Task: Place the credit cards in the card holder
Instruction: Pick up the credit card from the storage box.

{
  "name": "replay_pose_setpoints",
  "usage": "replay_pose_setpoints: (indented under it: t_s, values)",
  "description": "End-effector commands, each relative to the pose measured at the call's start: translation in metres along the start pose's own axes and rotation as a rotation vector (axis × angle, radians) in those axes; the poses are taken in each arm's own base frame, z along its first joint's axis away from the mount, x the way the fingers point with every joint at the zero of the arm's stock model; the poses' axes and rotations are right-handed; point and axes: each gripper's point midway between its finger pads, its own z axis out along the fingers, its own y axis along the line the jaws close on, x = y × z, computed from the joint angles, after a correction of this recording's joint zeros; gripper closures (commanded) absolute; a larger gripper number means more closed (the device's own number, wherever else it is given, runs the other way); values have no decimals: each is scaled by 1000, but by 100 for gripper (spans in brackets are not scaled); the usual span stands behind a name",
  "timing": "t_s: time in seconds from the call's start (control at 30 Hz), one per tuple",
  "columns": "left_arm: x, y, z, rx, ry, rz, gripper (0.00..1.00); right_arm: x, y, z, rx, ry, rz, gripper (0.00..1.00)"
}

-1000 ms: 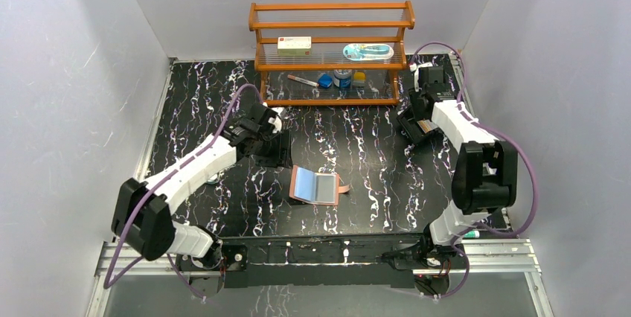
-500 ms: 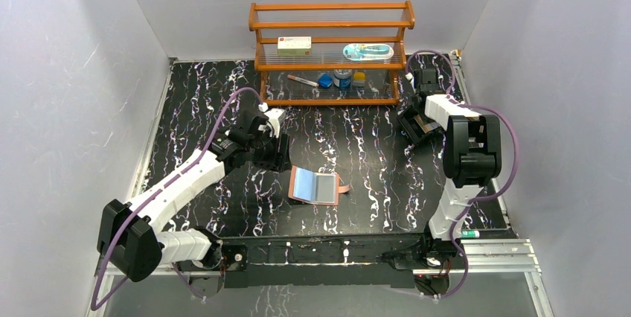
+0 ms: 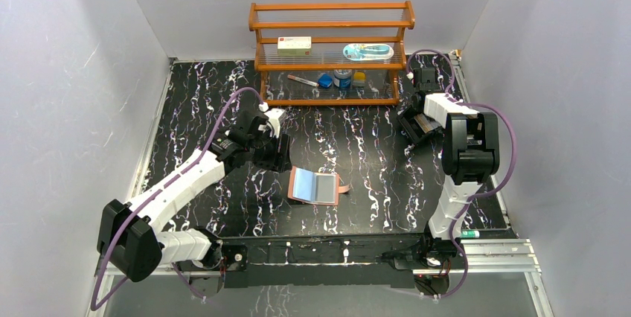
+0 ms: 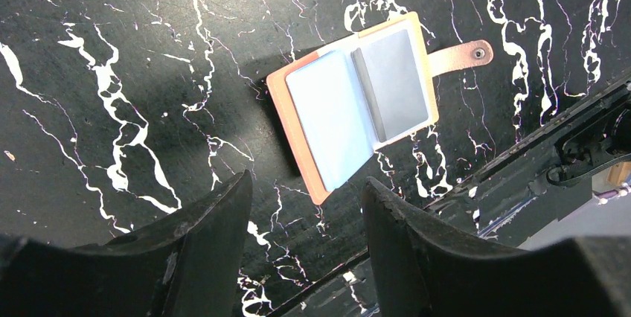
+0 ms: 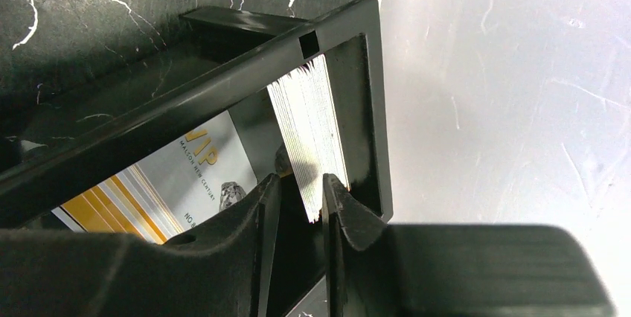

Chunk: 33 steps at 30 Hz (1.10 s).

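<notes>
The card holder (image 3: 318, 187), a tan-pink wallet, lies open on the black marbled table; in the left wrist view (image 4: 357, 105) its bluish-grey sleeves and snap tab (image 4: 465, 55) show. My left gripper (image 3: 274, 155) hovers open and empty just left of it (image 4: 305, 181). The credit cards stand on edge as a whitish stack (image 5: 309, 123) in a black tray (image 5: 223, 71), with one orange-yellow striped card (image 5: 167, 183) lying flat beside them. My right gripper (image 5: 300, 179) is in the tray (image 3: 411, 132), jaws narrowly open around the stack's near end.
A wooden rack (image 3: 331, 56) stands at the back with a white red-labelled box (image 3: 294, 45) and small items on it. White walls close in on both sides, the right one right by the tray. The arms' base rail (image 3: 320, 250) runs along the front.
My right arm has come down lower and further back while its gripper stays at the tray. My left arm has shifted slightly, its gripper staying left of the wallet.
</notes>
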Motion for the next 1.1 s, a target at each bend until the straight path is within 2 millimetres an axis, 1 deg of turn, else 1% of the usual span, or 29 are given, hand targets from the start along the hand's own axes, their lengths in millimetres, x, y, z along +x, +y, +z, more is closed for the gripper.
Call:
replay_pose_setpoints:
  t_s: [0.0,0.27,0.3,0.4,0.47,0.6,0.67,0.8,1.07]
  values:
    - [-6,-1,-8,9,-35,19,45,-21,-30,-12,70,-57,70,66]
    - [-6,0,-10,-2,-46,18,44,-28,-30,-13,52,-81,92,70]
    - [-6,0,-10,-2,-45,17,44,-29,-27,-13,39,-86,92,68]
    - [-7,0,-10,-2,-48,18,44,-27,-22,-9,26,-83,86,57]
    - [-7,-1,-10,2,-47,19,46,-24,-21,-4,44,-76,70,55]
    - [-7,-2,-8,10,-40,21,46,-19,-17,5,47,-49,56,55]
    - [-7,-3,-8,17,-36,24,45,-19,-18,7,51,-38,54,56]
    - [-7,-3,-6,17,-32,24,44,-22,-27,4,79,-45,56,61]
    - [-6,-3,-7,17,-32,24,44,-37,-45,-11,98,-103,97,73]
